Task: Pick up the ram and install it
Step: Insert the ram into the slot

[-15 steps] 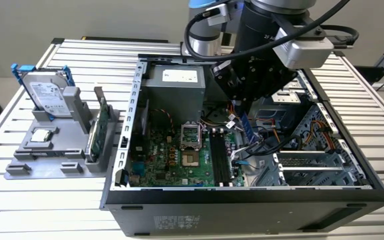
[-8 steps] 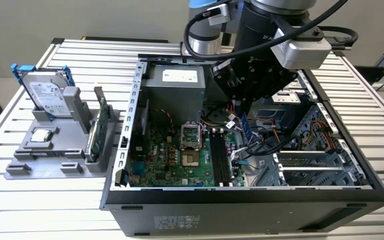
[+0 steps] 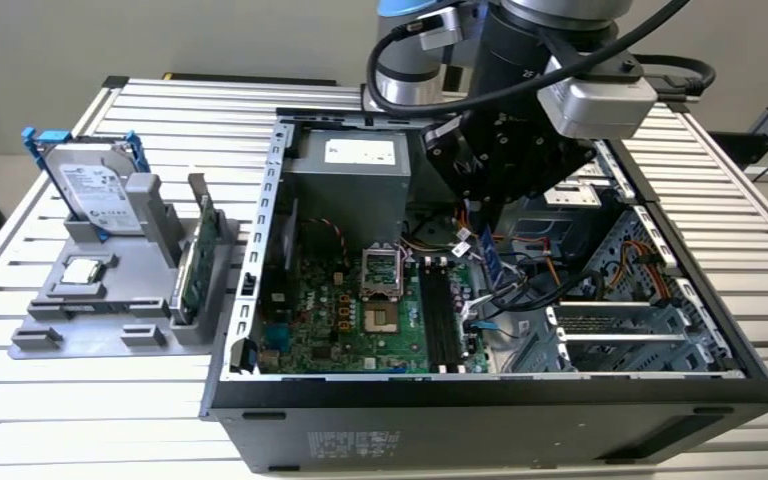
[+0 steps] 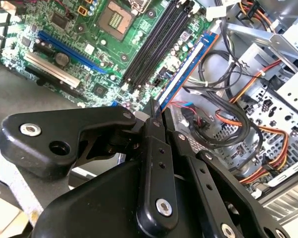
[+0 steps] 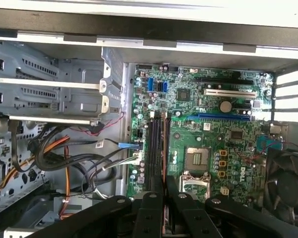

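Note:
My gripper (image 3: 486, 228) is shut on the ram (image 3: 488, 256), a long, thin dark blue stick held on edge inside the open computer case (image 3: 491, 400). In the second wrist view the ram (image 4: 188, 64) runs out from between the black fingers (image 4: 154, 124), roughly parallel to the motherboard's black slots (image 4: 159, 42). The first wrist view shows the ram (image 5: 164, 148) edge-on, lined up beside the slots (image 5: 152, 148). In the exterior view it hangs above the green motherboard (image 3: 344, 320), just to the right of the slots (image 3: 440, 318). The slots hold nothing.
Bundled cables (image 3: 538, 285) and a metal drive cage (image 3: 624, 335) fill the case at the exterior view's right. A power supply (image 3: 351, 165) sits at the back. Outside the case, a grey holder (image 3: 91, 310) carries a green card on edge (image 3: 200, 255) and a hard drive (image 3: 91, 185).

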Robot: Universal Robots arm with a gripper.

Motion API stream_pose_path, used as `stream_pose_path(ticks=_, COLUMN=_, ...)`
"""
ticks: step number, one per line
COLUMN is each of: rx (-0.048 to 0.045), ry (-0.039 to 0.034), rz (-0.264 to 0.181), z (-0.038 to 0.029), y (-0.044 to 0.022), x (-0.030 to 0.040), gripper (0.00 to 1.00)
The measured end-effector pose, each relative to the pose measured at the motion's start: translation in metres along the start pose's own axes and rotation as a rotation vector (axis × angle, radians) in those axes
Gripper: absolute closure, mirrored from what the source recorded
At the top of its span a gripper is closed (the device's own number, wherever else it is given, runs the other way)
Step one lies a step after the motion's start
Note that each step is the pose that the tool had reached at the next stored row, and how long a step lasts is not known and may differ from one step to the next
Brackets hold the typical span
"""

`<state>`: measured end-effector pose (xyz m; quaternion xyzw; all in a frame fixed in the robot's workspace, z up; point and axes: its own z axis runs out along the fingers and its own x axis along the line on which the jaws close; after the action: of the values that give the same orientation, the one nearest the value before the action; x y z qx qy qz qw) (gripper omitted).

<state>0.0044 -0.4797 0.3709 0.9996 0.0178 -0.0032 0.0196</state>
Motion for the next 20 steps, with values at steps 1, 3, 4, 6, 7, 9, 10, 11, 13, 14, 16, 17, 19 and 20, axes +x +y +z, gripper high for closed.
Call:
stream_pose_path(ticks=1, rx=0.0001, ry=-0.0002, rz=0.004, z=0.0001, y=0.0000, x=0.0000, gripper=1.00)
stream_pose_path(ticks=3, rx=0.0001, ry=-0.0005, rz=0.013, z=0.0002, y=0.0000, x=0.0000, gripper=1.00)
stream_pose_path(ticks=4, rx=0.0001, ry=-0.0007, rz=0.017, z=0.0002, y=0.0000, x=0.0000, gripper=1.00)
stream_pose_path(ticks=6, rx=0.0002, ry=-0.0010, rz=0.026, z=0.0003, y=0.0000, x=0.0000, gripper=1.00)
stream_pose_path(ticks=7, rx=0.0002, ry=-0.0012, rz=0.031, z=0.0004, y=0.0000, x=0.0000, gripper=1.00)
stream_pose_path(ticks=9, rx=0.0003, ry=-0.0017, rz=0.041, z=0.0005, y=0.0000, x=0.0000, gripper=1.00)
stream_pose_path(ticks=10, rx=0.0003, ry=-0.0018, rz=0.046, z=0.0007, y=0.0000, x=0.0000, gripper=1.00)
stream_pose_path(ticks=11, rx=0.0004, ry=-0.0020, rz=0.051, z=0.0008, y=0.0000, x=0.0000, gripper=1.00)
stream_pose_path(ticks=13, rx=0.0007, ry=-0.0024, rz=0.063, z=0.0014, y=-0.0001, x=0.0000, gripper=1.00)
stream_pose_path(ticks=14, rx=0.0007, ry=-0.0026, rz=0.069, z=0.0017, y=-0.0001, x=0.0000, gripper=1.00)
stream_pose_path(ticks=16, rx=0.0008, ry=-0.0034, rz=0.086, z=0.0025, y=-0.0001, x=0.0000, gripper=1.00)
stream_pose_path(ticks=17, rx=0.0008, ry=-0.0038, rz=0.096, z=0.0028, y=-0.0001, x=0.0000, gripper=1.00)
stream_pose_path(ticks=19, rx=0.0007, ry=-0.0045, rz=0.115, z=0.0034, y=-0.0001, x=0.0000, gripper=1.00)
stream_pose_path(ticks=20, rx=0.0009, ry=-0.0049, rz=0.126, z=0.0038, y=-0.0001, x=0.0000, gripper=1.00)
